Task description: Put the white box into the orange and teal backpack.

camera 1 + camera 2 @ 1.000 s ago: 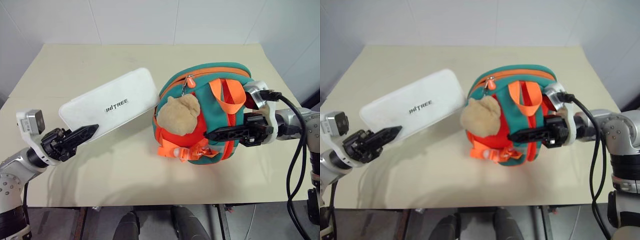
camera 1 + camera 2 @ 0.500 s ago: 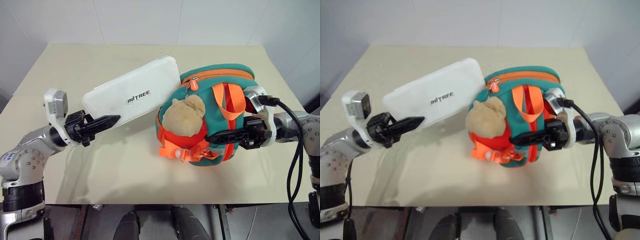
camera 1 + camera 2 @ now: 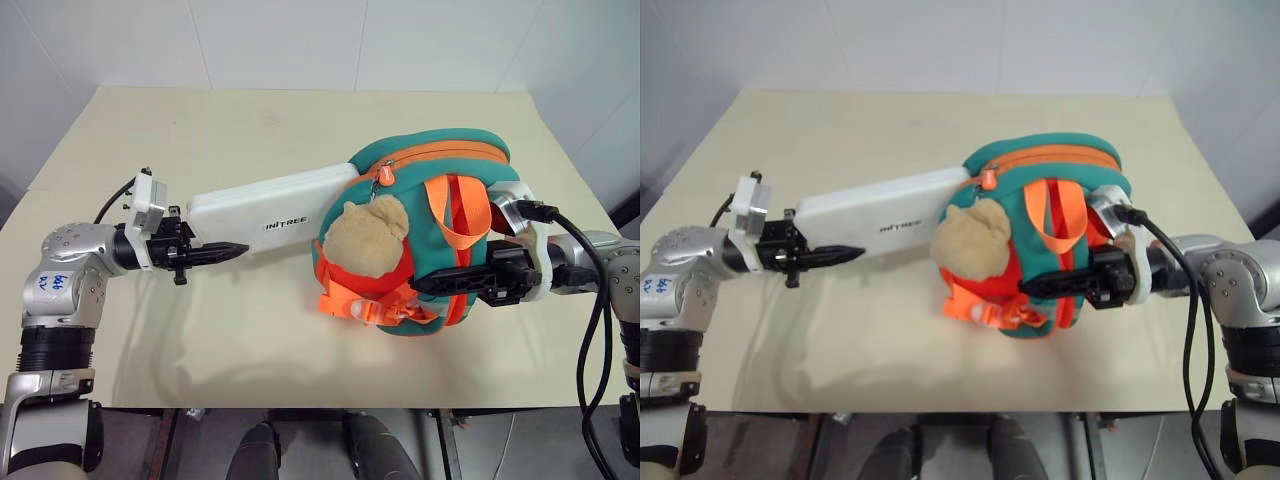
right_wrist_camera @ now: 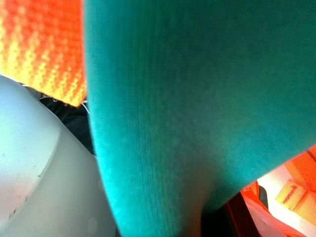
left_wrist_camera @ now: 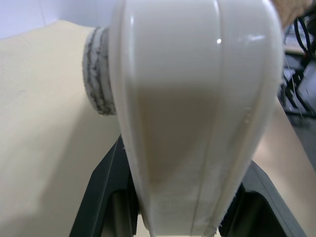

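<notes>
White box point(image 3: 268, 205): flat, glossy, hard-shelled rectangular case, rounded corners, small dark lettering on its face. Held clear of the beige matte desk point(image 3: 250, 330), turned on edge; long axis runs level from the left tool point(image 3: 222, 250), which clamps one short end, to the far end tucked under the backpack's zipper edge. Orange and teal backpack point(image 3: 425, 200): small, rounded, soft fabric, woven orange webbing straps, tan plush toy point(image 3: 366, 238) on front; rests on the desk. Right tool point(image 3: 440, 280): pinched shut on the backpack's teal fabric.
</notes>
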{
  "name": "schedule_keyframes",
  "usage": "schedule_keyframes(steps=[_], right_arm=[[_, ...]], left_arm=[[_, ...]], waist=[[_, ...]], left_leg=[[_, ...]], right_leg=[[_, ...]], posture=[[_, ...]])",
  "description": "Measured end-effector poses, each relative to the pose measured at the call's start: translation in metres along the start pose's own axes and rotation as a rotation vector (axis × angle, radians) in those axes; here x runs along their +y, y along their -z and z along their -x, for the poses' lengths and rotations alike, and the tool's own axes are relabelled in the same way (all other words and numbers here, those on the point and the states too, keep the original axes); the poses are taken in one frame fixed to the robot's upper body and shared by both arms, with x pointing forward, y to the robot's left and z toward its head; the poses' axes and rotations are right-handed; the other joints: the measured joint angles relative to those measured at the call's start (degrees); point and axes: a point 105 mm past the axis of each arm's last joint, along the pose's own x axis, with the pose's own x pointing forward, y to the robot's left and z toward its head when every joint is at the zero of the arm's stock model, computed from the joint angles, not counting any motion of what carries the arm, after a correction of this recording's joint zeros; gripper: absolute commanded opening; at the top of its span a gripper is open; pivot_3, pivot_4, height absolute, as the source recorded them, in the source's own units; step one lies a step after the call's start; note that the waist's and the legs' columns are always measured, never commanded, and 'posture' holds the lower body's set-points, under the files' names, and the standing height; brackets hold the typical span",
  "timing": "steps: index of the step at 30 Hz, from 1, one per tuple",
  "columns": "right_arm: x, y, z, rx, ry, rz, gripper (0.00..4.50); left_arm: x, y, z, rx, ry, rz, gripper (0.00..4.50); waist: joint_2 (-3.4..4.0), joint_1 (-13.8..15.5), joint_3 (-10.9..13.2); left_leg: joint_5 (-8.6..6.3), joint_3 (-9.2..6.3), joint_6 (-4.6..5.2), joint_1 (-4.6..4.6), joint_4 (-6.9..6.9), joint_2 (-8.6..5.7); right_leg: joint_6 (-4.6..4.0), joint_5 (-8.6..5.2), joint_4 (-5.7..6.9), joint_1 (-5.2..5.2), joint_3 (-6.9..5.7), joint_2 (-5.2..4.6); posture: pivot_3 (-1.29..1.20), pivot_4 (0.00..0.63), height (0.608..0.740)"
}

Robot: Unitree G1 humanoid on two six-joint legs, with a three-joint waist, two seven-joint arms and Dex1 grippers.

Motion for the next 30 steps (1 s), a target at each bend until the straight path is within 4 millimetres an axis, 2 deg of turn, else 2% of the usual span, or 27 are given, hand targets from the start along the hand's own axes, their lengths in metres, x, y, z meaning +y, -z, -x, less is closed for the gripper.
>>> schedule_keyframes(steps=[4,9,16,20,25,30], right_arm=[[0.000,0.000,-0.001,-0.003,0.001,0.001,0.02],[0.000,-0.001,-0.003,-0.010,-0.009,0.005,0.02],[-0.001,-0.001,-0.007,-0.020,-0.025,0.007,0.02],[-0.002,-0.001,-0.012,-0.031,-0.035,0.014,0.02],[-0.002,-0.001,-0.019,-0.037,-0.046,0.024,0.02],[-0.005,-0.001,-0.017,-0.056,-0.018,0.023,0.02]], left_arm=[[0.007,-0.007,-0.006,0.052,0.068,-0.066,1.50],[0.013,-0.027,-0.036,0.045,0.196,-0.145,1.50],[0.019,-0.039,-0.080,0.049,0.284,-0.171,1.50],[0.017,-0.038,-0.115,0.051,0.332,-0.146,1.50],[0.003,-0.028,-0.156,0.045,0.381,-0.090,1.50],[0.001,-0.026,-0.168,0.049,0.381,-0.080,1.50]], waist=[[0.00,0.19,0.00],[0.00,0.37,0.00],[0.00,0.17,0.00],[0.00,0.34,0.01],[0.00,0.44,0.00],[0.01,0.59,0.00]], left_leg=[[0.00,-0.01,0.00,-0.01,0.03,0.00],[-0.03,-0.02,0.06,-0.13,0.26,-0.01],[-0.04,-0.03,0.09,-0.18,0.41,0.00],[-0.04,-0.04,0.09,-0.19,0.53,-0.03],[-0.04,-0.10,0.09,-0.27,0.53,-0.03],[-0.04,-0.11,0.09,-0.25,0.53,-0.05]], right_leg=[[0.00,0.00,0.03,0.01,-0.02,0.01],[0.02,0.00,0.10,-0.01,-0.04,0.02],[0.04,-0.02,0.32,-0.12,-0.01,0.06],[0.06,-0.01,0.35,-0.07,-0.01,0.05],[0.08,-0.02,0.34,-0.09,-0.03,0.05],[0.08,-0.02,0.38,-0.11,-0.02,0.04]], posture=[[0.00,0.150,0.740],[0.00,0.150,0.740],[0.00,0.150,0.740],[0.00,0.150,0.740],[0.00,0.150,0.740],[0.00,0.150,0.740]])
